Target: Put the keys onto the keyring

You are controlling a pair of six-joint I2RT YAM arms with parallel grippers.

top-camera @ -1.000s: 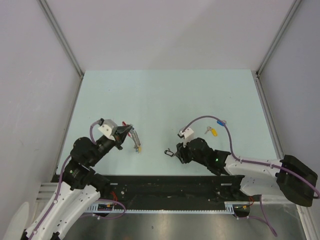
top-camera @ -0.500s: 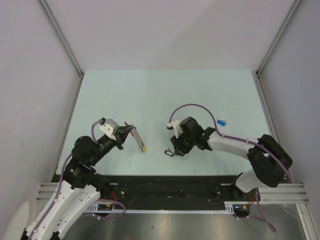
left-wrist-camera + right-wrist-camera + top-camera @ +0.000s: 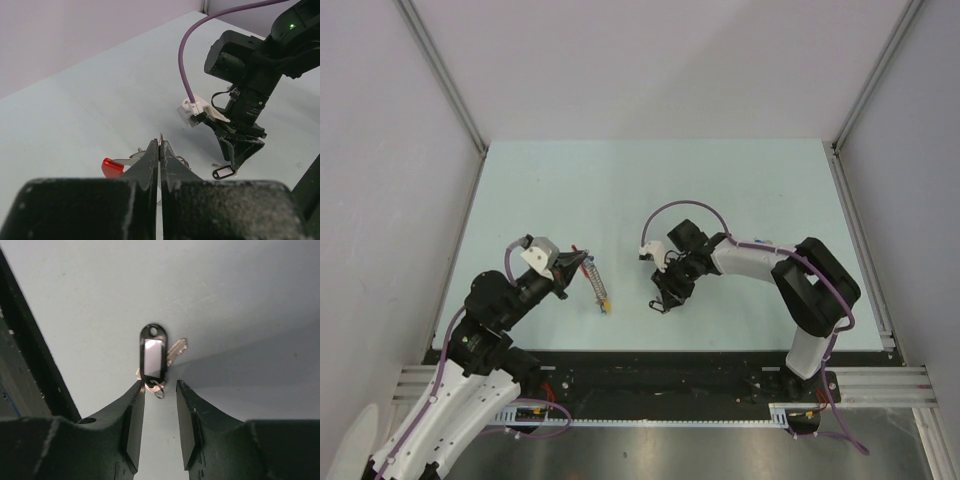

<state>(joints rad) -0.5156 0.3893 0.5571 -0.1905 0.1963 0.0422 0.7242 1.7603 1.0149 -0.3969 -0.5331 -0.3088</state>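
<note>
The right gripper, jaws apart, hovers at the black-tagged key flat on the table, tag running straight ahead from its tips, while the left gripper, farther off, clamps the keyring.

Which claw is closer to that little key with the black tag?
Right. The right gripper hangs just over the black-tagged key; the left gripper is off to its side, clamped on the keyring.
</note>
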